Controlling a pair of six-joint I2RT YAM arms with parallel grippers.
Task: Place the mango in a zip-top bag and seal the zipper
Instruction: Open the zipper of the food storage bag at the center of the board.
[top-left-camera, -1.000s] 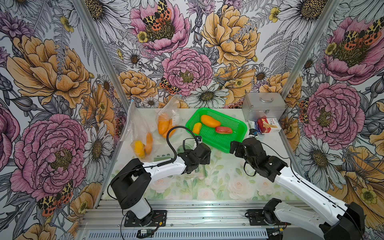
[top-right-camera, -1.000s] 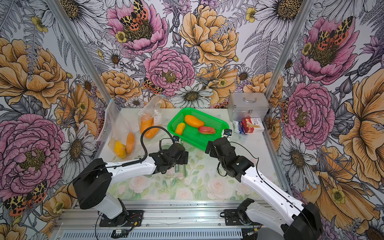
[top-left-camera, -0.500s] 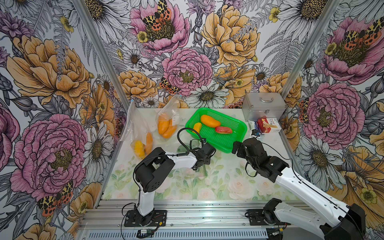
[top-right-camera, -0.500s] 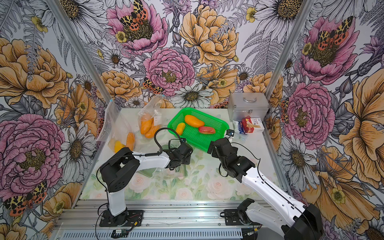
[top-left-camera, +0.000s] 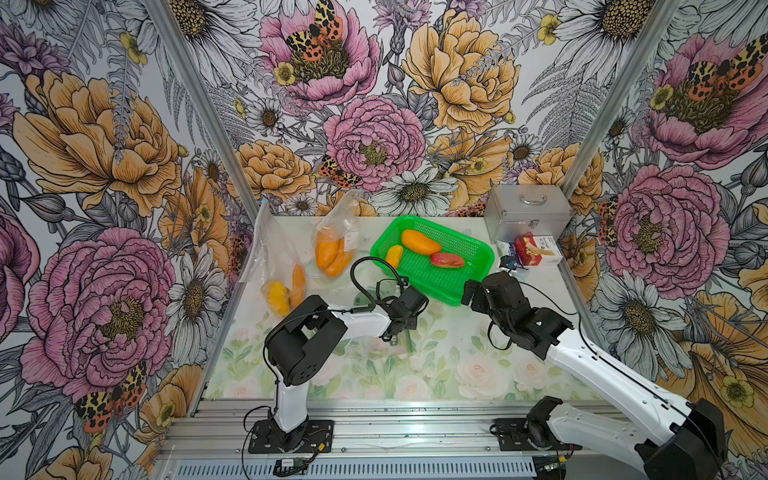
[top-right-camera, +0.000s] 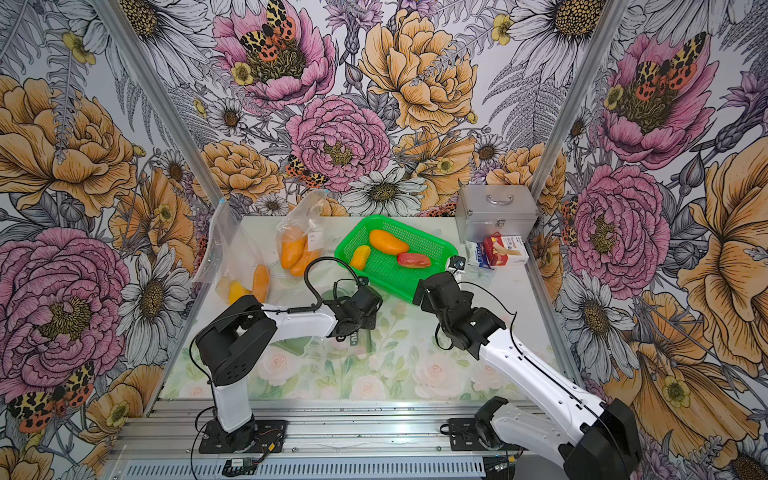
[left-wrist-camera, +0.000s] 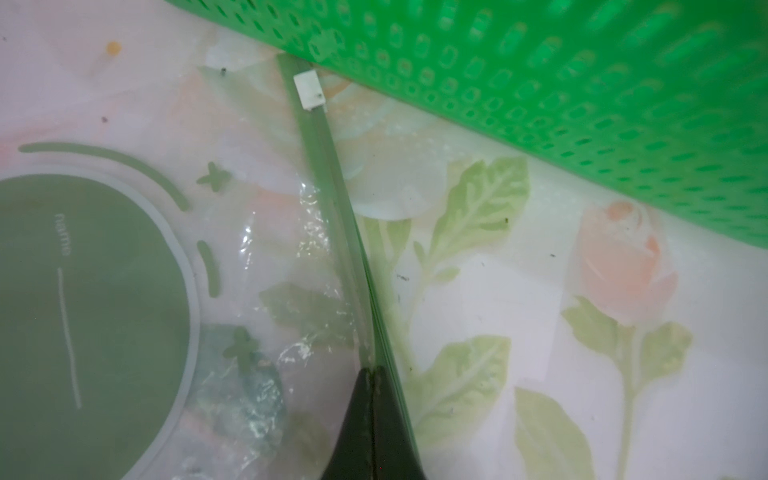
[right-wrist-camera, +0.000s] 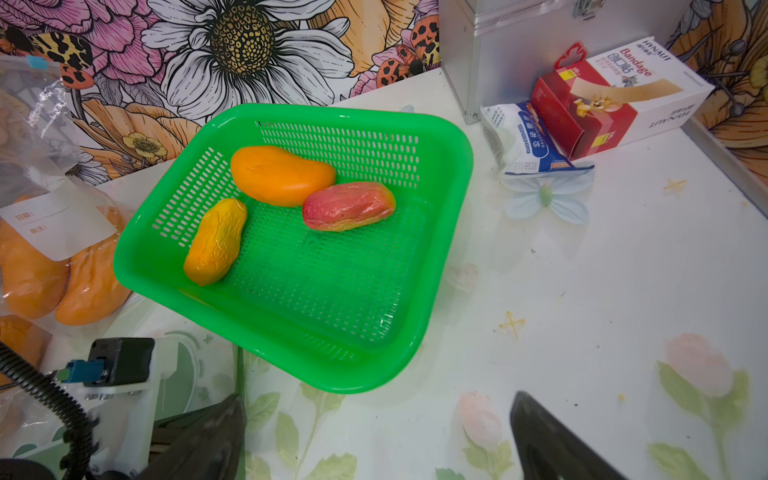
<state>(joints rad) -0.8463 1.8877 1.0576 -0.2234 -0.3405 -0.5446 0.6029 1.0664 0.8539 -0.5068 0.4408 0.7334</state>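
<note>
While our left gripper (left-wrist-camera: 372, 384) is clamped on the green zipper strip (left-wrist-camera: 328, 187) of the clear zip-top bag (left-wrist-camera: 257, 249), flat mid-tabletop beside the green mesh basket (right-wrist-camera: 446, 232), we judge bag-opening is the step in hand. Right gripper (right-wrist-camera: 378, 415): jaws apart, empty. Next: grab the smooth orange mango (right-wrist-camera: 282, 176) lying in that basket.

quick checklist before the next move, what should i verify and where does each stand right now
1. Left gripper fingers shut on the zip-top bag at its zipper: ok.
2. Right gripper open and empty: ok.
3. Mango lying uncovered in the green basket: ok.
4. Bag mouth parted enough for a mango: cannot tell.
5. Slider near the zipper's end by the basket: ok.
6. Mango inside this bag: not ok.
</note>
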